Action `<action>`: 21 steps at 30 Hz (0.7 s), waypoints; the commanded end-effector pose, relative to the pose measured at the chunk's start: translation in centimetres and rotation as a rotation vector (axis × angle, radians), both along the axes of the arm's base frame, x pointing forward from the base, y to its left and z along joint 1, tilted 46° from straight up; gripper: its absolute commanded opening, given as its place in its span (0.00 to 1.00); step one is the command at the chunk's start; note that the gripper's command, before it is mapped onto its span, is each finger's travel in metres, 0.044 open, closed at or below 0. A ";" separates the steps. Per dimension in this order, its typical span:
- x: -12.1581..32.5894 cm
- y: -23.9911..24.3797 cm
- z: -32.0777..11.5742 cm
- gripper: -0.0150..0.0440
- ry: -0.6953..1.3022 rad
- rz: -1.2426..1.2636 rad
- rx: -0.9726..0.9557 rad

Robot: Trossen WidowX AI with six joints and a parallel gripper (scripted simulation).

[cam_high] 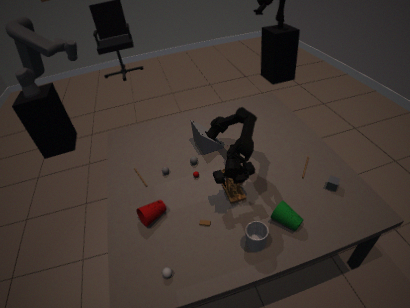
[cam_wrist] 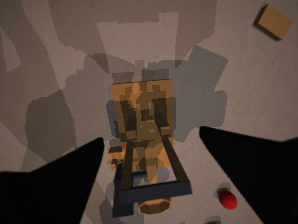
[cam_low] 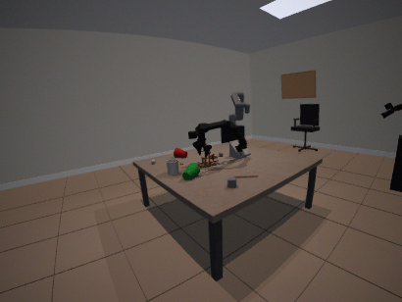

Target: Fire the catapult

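Handling the catapult (cam_high: 235, 196) (cam_low: 208, 163) (cam_wrist: 142, 92) as light and rigid: thin wooden base, open uprights, probably easy to skid or tip. It sits on the table (cam_high: 125, 250) (cam_low: 265, 178), under the gripper (cam_high: 234, 175) (cam_low: 204, 153) (cam_wrist: 152, 136). Jaws stand wide apart, one each side of the frame in the wrist view, nothing between them.

For aiming I'd take the base low, square across its sides, and turn slowly. Uprights look slim; a hard squeeze there could twist or lift the whole thing. Dark crossbar (cam_wrist: 157, 194) looks stiff but sits high, bad leverage for steering. Scoop (cam_wrist: 154, 207) is for loading or firing, not for dragging; I'd expect spring there, so keep fingers out of its sweep.

No ball that I can make out in the scoop, though the rim hides part of it. Red ball (cam_high: 196, 174) (cam_low: 212, 156) (cam_wrist: 228, 200) is on the table near the catapult; if that's the shot, expect a smooth, rolling pick. Centre it, close gently.

White mug (cam_high: 256, 242) (cam_low: 173, 168) stands upright further out, open end up. Green cup (cam_high: 287, 216) (cam_low: 191, 172) lies on its side beside it; a wide shot could hit that.
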State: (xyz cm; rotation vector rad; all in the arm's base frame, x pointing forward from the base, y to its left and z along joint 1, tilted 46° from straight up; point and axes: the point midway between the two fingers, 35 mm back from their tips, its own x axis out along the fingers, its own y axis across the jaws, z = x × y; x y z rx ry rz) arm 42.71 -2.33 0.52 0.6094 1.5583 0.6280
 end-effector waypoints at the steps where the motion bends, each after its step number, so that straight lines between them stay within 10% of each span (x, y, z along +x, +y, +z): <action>1: 0.2 0.2 0.0 1.00 -0.018 -0.010 -0.001; 21: 0.1 2.5 -2.2 1.00 -0.018 -0.010 -0.001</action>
